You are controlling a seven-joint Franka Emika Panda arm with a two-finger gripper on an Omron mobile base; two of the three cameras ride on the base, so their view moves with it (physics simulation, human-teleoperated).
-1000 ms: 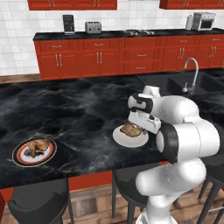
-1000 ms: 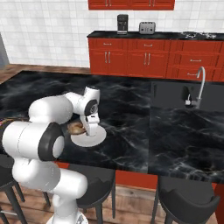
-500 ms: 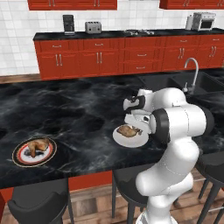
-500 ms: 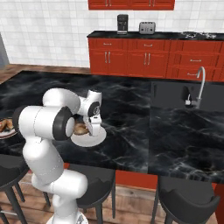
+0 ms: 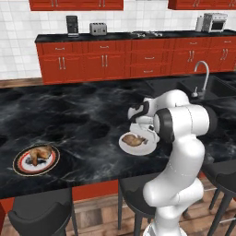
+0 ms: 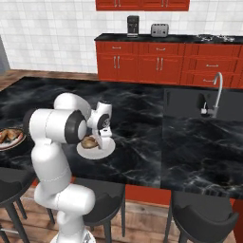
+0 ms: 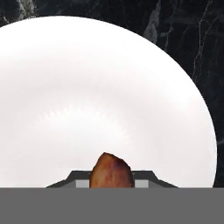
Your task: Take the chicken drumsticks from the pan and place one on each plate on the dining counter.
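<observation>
On the black marble dining counter stands a plain white plate. A golden-brown chicken drumstick is low over or on that plate. My gripper reaches down from above and is shut on it. A second drumstick lies on the red-gold banded plate at the counter's left. The pan is out of view.
Dark stools line the counter's near edge. A sink with a faucet is set into the counter's right part. Red cabinets with a toaster and coffee maker run along the back wall.
The arm's elbow has swung upright and closer to the counter. The hand has shifted slightly left over the white plate, still shut on the drumstick.
</observation>
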